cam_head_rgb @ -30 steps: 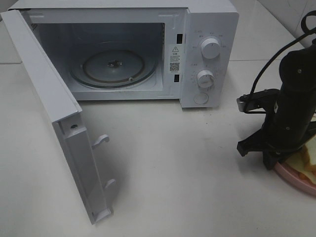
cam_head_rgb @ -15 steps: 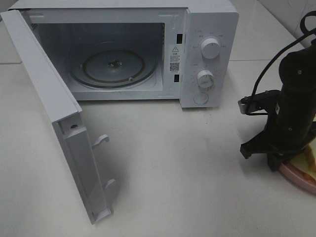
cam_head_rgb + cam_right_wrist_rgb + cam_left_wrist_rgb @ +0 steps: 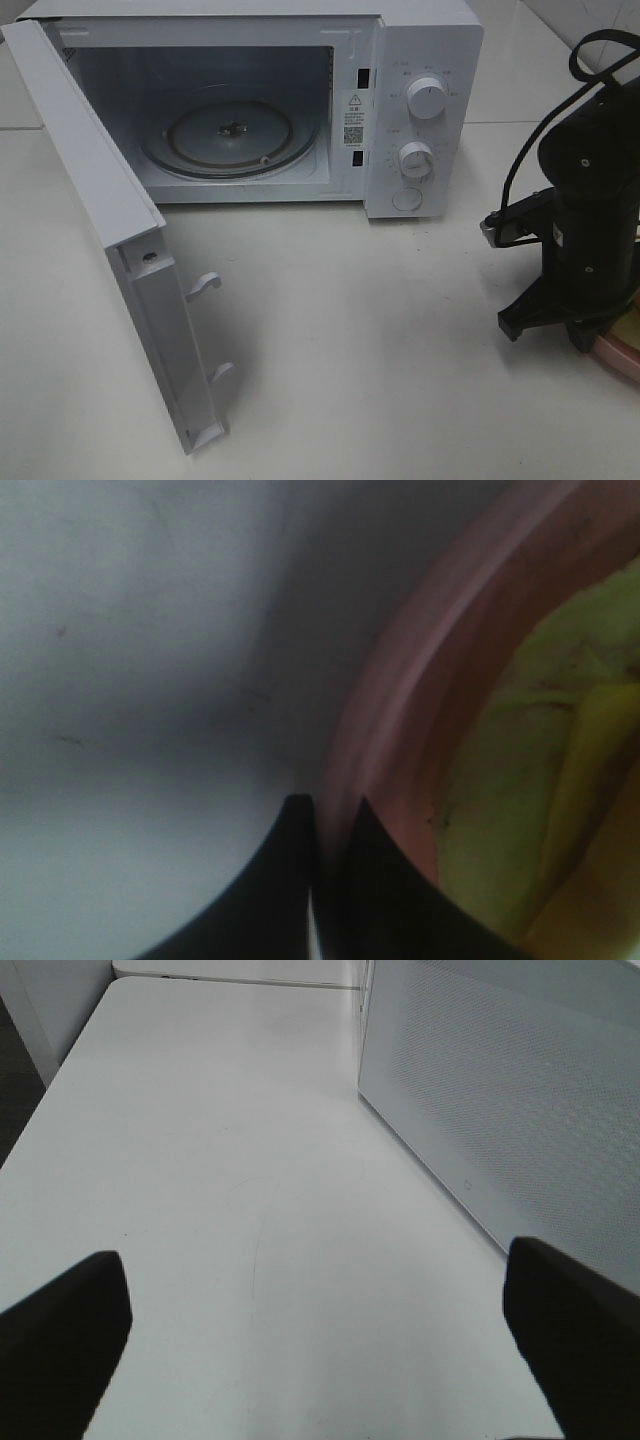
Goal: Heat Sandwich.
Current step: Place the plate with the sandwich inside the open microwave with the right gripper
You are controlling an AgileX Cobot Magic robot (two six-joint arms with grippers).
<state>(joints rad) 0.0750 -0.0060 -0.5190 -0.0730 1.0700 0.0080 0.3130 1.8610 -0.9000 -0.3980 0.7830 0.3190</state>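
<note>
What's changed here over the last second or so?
The right gripper slid toward the right of the overhead view and closed on the rim of the pink plate. From above, the sandwich is now mostly hidden behind the arm. The microwave and its open door stayed put.

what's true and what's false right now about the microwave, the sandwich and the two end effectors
1. The right end effector is closed on the rim of the pink plate. True.
2. The left end effector is open and empty. True.
3. The microwave door is shut. False: the microwave door stands open.
4. The sandwich sits on the turntable. False: the turntable is bare; the sandwich is on the pink plate.
</note>
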